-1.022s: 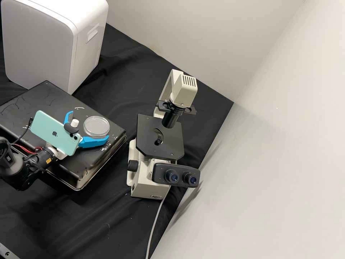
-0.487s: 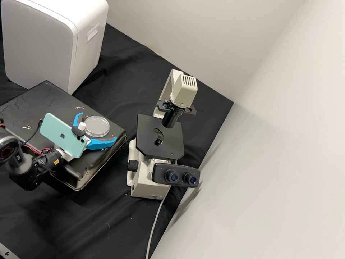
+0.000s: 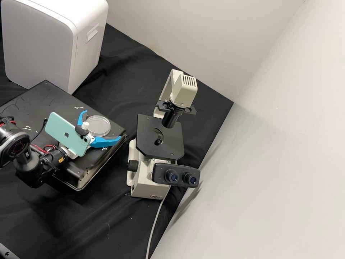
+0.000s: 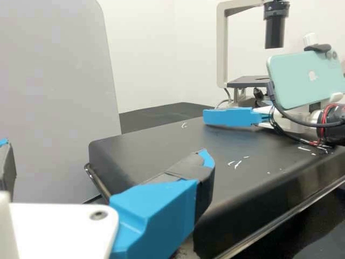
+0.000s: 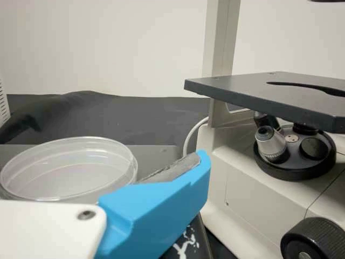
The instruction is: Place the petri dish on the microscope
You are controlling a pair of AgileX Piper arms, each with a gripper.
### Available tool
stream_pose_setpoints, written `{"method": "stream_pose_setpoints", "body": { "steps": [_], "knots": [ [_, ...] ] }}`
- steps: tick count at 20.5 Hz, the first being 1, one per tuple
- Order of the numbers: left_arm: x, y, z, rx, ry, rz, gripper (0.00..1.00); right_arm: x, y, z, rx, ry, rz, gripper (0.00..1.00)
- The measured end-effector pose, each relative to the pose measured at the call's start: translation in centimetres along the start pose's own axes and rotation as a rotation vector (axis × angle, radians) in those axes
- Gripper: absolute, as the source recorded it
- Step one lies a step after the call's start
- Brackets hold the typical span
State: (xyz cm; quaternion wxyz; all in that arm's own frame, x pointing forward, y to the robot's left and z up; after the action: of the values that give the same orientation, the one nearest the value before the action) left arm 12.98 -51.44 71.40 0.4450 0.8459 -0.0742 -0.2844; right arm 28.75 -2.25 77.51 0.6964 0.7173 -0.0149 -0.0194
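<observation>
right gripper [image 3: 101,125]: fingers spread either side of petri dish [image 3: 96,126] on black case [image 3: 39,100] | left gripper [image 4: 103,152]: fingers released, at case corner | microscope [image 3: 158,142] beside case

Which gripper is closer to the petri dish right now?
Right. The right gripper has its fingers either side of the petri dish on the black case; the left gripper sits at the case's far end, away from it.
</observation>
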Motion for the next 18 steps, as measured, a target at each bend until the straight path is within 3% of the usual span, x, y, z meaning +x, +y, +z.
{"method": "stream_pose_setpoints", "body": {
  "steps": [5,6,18],
  "knots": [
    [0.00,0.00,0.00,0.000,0.000,0.000,1.00,0.11,-0.10,-0.12,0.004,-0.003,0.006,1.00],
    [0.00,0.00,0.00,0.000,0.000,0.000,1.00,0.11,-0.20,-0.22,0.005,-0.001,0.004,0.00],
    [0.00,0.00,0.02,0.000,-0.001,0.000,1.00,0.10,-0.35,-0.36,0.007,-0.002,0.004,0.00]
  ]
}}
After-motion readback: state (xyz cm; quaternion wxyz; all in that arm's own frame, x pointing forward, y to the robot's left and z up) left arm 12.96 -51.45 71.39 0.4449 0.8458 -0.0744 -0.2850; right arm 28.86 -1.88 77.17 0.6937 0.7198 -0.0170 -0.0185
